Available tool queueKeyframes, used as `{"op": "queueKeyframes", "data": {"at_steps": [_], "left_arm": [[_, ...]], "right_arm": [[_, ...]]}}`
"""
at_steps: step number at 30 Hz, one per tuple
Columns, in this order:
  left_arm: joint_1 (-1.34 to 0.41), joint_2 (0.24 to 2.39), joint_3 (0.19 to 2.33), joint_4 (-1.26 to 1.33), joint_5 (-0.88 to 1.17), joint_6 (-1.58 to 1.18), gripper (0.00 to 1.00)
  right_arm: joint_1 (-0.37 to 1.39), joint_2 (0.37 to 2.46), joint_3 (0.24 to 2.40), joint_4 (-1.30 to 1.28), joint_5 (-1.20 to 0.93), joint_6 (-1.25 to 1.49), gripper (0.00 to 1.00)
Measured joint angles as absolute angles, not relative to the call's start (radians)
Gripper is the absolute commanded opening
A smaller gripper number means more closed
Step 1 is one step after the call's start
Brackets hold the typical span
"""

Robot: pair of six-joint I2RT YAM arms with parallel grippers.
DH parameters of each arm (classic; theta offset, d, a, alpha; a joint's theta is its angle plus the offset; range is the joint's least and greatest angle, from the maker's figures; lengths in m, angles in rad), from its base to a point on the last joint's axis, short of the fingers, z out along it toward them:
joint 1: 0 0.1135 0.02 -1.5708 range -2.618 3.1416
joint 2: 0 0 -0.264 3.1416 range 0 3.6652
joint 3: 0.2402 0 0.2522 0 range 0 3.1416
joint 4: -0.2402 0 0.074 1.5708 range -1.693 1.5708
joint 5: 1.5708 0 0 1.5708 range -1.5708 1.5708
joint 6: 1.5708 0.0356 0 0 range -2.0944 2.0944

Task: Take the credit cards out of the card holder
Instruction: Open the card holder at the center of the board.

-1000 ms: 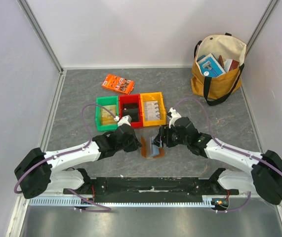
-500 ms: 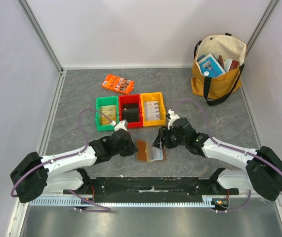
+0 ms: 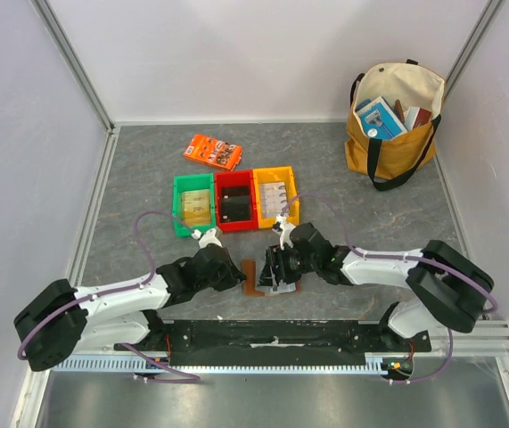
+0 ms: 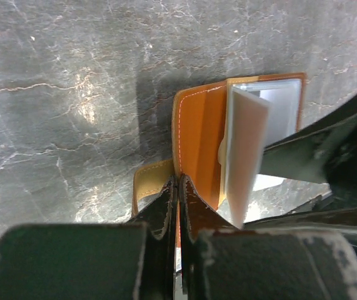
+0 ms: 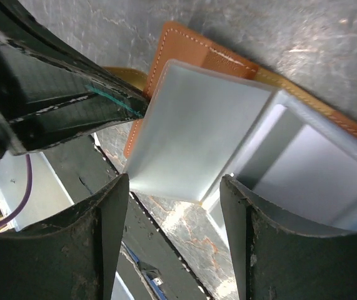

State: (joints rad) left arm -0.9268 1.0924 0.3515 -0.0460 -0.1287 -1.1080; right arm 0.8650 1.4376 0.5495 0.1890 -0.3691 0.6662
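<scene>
Card holder (image 4: 200, 137) lies open on the grey stone-patterned worktop (image 3: 138, 187), brown leather down and pale blue lining (image 5: 194, 140) up. It sits between the two claws. One stiff leaf of that lining stands raised off the leather and tilted, like a page half turned (the left wrist view catches it nearly edge-on).

Left claw (image 4: 178, 203): fingers pressed together, pinching the leather edge of the card holder on the side nearest the left arm. A tan strap tab (image 4: 148, 182) sticks out from the card holder just beside this pinch.

Right claw (image 5: 173, 231): fingers spread wide, both on this claw's side of the raised blue leaf. We cannot tell whether either finger touches it. This claw is at the card holder's opposite side from the left claw, and the two are close together over it.

Credit cards: we cannot tell whether any sit in the card holder's blue sleeves.

Beyond the card holder, on its side away from the arm bases, three bins stand in a row, side by side: green bin (image 3: 179, 207), red bin (image 3: 233, 176), yellow bin (image 3: 294, 198). The red one holds something dark and flat and the yellow something pale, both too small to name. Farther beyond the card holder lies an orange printed box (image 3: 212, 152). A mustard tote bag (image 3: 388, 147) stands well apart from the card holder, toward the far right.
</scene>
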Motion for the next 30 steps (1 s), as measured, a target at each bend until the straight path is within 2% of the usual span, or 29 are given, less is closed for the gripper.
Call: {"op": "queueKeyframes", "data": {"at_steps": [8,16,25,30], "left_arm": [[-0.927,0.973,0.303,-0.043,-0.140,-1.142,0.07],[-0.927,0.874,0.303,-0.088,-0.161,-1.155,0.18],[-0.927,0.666,0.336,-0.216,-0.232,-1.155,0.17],[-0.927,0.696,0.368,-0.199,-0.234,-1.153,0.12]], "right_arm": [[0.924,1.529,0.598,0.216,-0.369,0.675,0.64],[0.976,1.613,0.726,0.140,-0.334,0.630,0.58],[1.014,1.670,0.788,0.064,-0.278,0.588,0.54],[1.028,1.671,0.803,0.041,-0.255,0.577,0.54]]}}
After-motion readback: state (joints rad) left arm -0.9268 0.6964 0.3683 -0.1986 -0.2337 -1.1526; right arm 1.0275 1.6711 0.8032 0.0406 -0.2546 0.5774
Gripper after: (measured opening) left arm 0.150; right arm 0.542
